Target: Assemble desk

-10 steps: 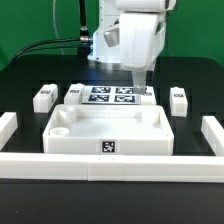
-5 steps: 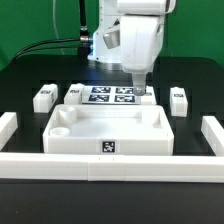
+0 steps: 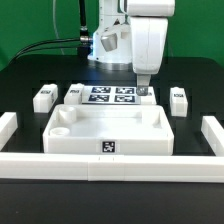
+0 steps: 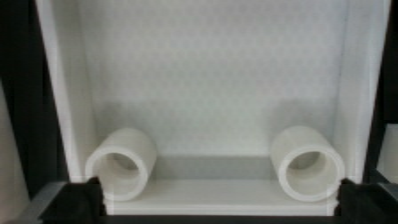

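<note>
Assembly looks barely begun. A left leg (image 3: 43, 97) and a second leg (image 3: 73, 92) lie loose toward the worktop's left edge. The desk top (image 3: 108, 130) sits mid-front, its sockets (image 3: 62, 130) unfilled. The jaws stand apart, empty, above its right end. A right leg (image 3: 178, 100) lies near the right edge.

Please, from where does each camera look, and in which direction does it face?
Exterior view: off the arm, somewhat above the table; faces the desk top, with the arm and gripper behind it.
Wrist view: on the wrist; looks past the open gripper's dark fingertips into the desk top.
Both show the desk top and its round sockets.
</note>
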Controlling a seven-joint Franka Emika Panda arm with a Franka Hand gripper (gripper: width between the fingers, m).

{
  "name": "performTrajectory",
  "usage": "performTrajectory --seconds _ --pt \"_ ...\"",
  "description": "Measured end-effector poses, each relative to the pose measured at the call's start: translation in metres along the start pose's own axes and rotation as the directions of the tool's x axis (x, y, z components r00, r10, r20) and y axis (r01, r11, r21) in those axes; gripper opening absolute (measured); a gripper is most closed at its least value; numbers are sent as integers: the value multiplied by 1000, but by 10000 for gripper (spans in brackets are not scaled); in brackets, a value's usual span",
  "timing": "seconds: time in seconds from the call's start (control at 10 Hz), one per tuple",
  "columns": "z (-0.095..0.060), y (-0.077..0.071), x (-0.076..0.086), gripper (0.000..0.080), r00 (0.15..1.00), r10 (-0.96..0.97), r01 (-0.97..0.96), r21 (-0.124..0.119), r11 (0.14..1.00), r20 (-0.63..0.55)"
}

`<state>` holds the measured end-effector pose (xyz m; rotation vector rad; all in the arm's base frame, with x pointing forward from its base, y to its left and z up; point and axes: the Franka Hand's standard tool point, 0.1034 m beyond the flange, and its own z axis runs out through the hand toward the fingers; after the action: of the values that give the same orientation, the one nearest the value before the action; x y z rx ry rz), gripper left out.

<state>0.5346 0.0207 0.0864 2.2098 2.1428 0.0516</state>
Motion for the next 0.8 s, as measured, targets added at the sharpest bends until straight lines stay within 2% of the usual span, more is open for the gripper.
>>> performTrajectory --seconds 0.1,0.2,0.3,0.7,0.8 --pt "2 -1 -1 649 1000 -11 11 -1 1000 -1" --pt "14 -16 -9 649 999 -38 38 11 999 -6" --pt "26 -33 -14 649 1000 -29 30 49 998 -6" --pt "67 -60 -16 649 1000 -11 13 115 993 -18" --pt "73 -64 -16 649 1000 -11 13 126 992 -19"
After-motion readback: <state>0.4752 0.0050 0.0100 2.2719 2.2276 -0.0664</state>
